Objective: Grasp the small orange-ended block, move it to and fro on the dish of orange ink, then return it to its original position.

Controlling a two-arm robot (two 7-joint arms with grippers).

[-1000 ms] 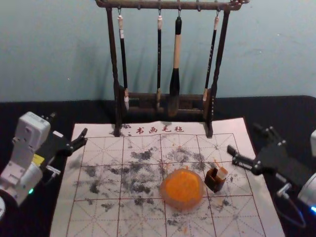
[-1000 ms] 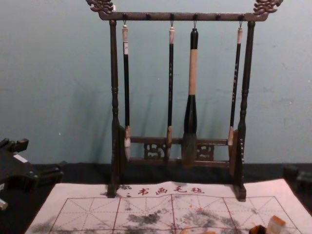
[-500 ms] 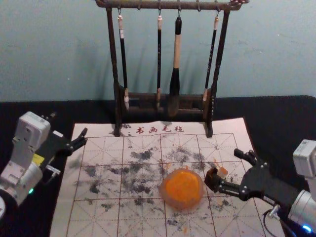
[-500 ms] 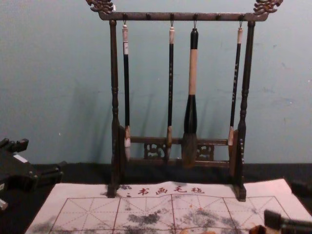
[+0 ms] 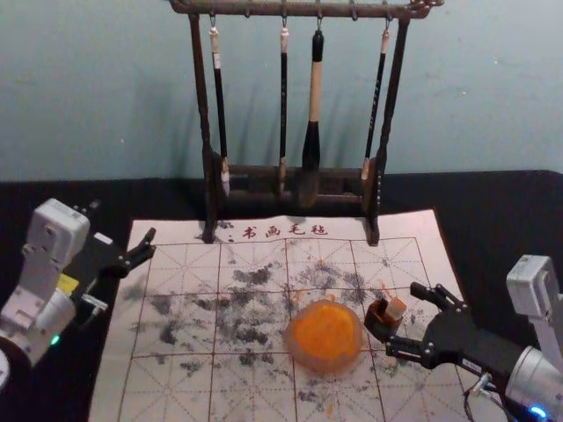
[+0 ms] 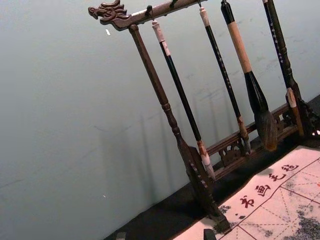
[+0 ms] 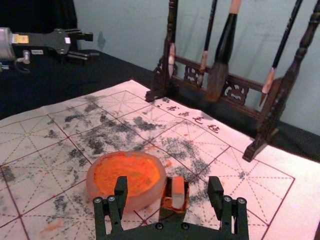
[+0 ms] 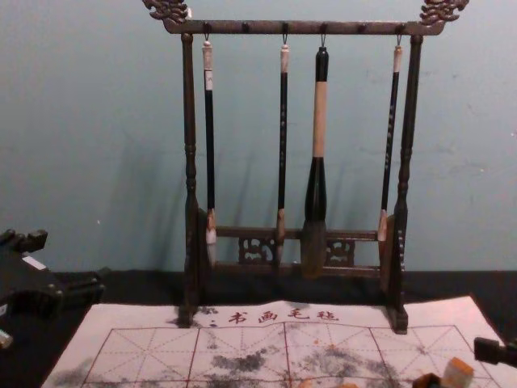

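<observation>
Round, translucent dish of orange ink (image 5: pixel 325 338): hub of my clock face, with twelve o'clock running straight away from me.
Small white block with an orange end (image 5: pixel 396 309): stands at a slight lean, orange end up, in a dark brown, box-shaped holder (image 5: pixel 378 325) between two and three o'clock, just beside the dish.
Black two-fingered right gripper (image 5: pixel 402 318): I reach in from three o'clock, fingers spread wide, nothing pinched; in the wrist view the block appears between my fingertips. Whether a finger touches the holder, I cannot tell.
Black left gripper (image 5: pixel 151 245): parked at ten o'clock, over the edge of the mat, its fingers apart.
White mat with red grid lines (image 5: pixel 176 387): spread beneath dish and holder, blotched with grey ink.
Dark carved-wood rack (image 5: pixel 303 10): upright at twelve o'clock, four long-handled brushes (image 5: pixel 315 97) hanging from its top bar.
</observation>
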